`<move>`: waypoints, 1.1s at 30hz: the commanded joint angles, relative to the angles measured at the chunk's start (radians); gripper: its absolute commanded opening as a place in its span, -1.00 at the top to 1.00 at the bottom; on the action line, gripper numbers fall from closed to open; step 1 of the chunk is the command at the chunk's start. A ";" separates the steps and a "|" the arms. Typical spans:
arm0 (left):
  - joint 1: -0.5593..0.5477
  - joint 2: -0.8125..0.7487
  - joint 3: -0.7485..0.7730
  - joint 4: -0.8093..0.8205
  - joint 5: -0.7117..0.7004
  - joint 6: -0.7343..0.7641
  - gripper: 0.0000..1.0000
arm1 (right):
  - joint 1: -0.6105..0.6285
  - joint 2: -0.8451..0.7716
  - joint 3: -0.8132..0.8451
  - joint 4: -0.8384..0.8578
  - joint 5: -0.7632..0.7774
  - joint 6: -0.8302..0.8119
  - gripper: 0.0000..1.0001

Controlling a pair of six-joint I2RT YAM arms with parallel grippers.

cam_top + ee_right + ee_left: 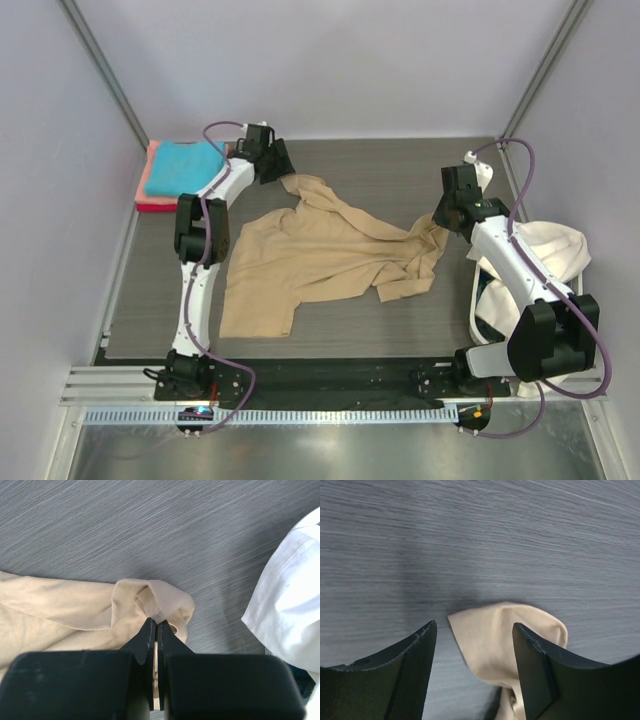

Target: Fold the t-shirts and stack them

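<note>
- Grey bench [400, 170], overhead: one tan t-shirt [320, 255] lies crumpled mid-bench. One turquoise shirt [185, 165] tops a pink one [160, 206] at the far left corner. Cream shirts [545, 250] fill the basket [474, 305], uncountable.
- Left wrist: left jaws stand apart astride a tan corner [495, 640], not yet pinching.
- Right wrist: right jaws clamp a tan fold [155, 597]. Spreading step, I judge; next the left must pinch, then both pull flat.

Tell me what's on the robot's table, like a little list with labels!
middle: tan t-shirt, crumpled, on the grey table
far left stack: turquoise t-shirt on top of a pink one
right side: white t-shirts in a basket
left jaws: open, one on each side of a tan corner
right jaws: shut on the tan t-shirt's edge
</note>
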State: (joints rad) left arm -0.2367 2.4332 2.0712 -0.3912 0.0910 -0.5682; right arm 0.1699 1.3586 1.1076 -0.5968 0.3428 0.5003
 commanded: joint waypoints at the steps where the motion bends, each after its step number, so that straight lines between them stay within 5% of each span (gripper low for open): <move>1: 0.007 0.055 0.075 -0.015 0.032 0.002 -0.26 | 0.000 0.008 0.028 0.038 -0.007 0.000 0.98; 13: -0.010 0.009 -0.095 0.118 0.087 -0.070 0.09 | -0.001 0.023 0.023 0.043 -0.004 0.001 0.97; 17: -0.015 0.021 -0.099 0.160 0.127 -0.090 1.00 | -0.001 0.034 0.015 0.054 -0.007 0.007 0.98; 22: -0.015 -0.078 -0.135 0.135 0.132 -0.088 1.00 | -0.001 0.027 0.024 0.054 -0.016 0.009 0.97; 27: -0.012 -0.464 -0.270 0.085 0.067 -0.046 1.00 | 0.000 -0.075 0.096 -0.004 -0.019 0.021 0.98; 33: -0.012 -0.821 -0.280 -0.167 0.000 0.056 1.00 | 0.000 -0.257 0.262 -0.101 -0.025 0.009 0.98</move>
State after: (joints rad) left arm -0.2485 1.8065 1.7508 -0.4450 0.1383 -0.5869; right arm 0.1699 1.2518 1.2572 -0.6731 0.3115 0.5072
